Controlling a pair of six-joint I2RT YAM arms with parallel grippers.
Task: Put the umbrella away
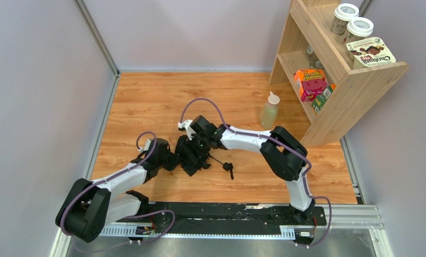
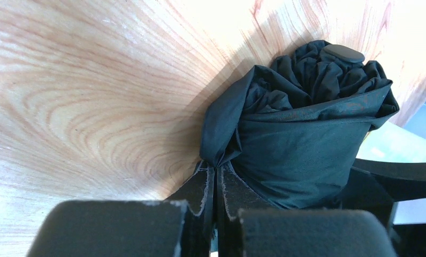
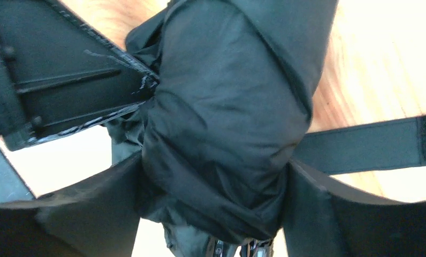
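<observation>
The black umbrella (image 1: 192,155) lies folded on the wooden floor between both arms, its thin shaft running right to the knob handle (image 1: 229,167). My left gripper (image 1: 177,157) sits at its left side. In the left wrist view it (image 2: 217,176) is shut, pinching a fold of the umbrella (image 2: 302,150) canopy. My right gripper (image 1: 199,143) comes down from behind. In the right wrist view its fingers (image 3: 216,163) stand wide on either side of the rolled umbrella (image 3: 227,118) canopy. The closure strap (image 3: 360,144) sticks out to the right.
A translucent squeeze bottle (image 1: 269,111) stands on the floor at the back right. Beside it a wooden shelf unit (image 1: 355,80) holds boxes (image 1: 310,83) and jars (image 1: 345,16). Grey walls close in the floor on the left and behind.
</observation>
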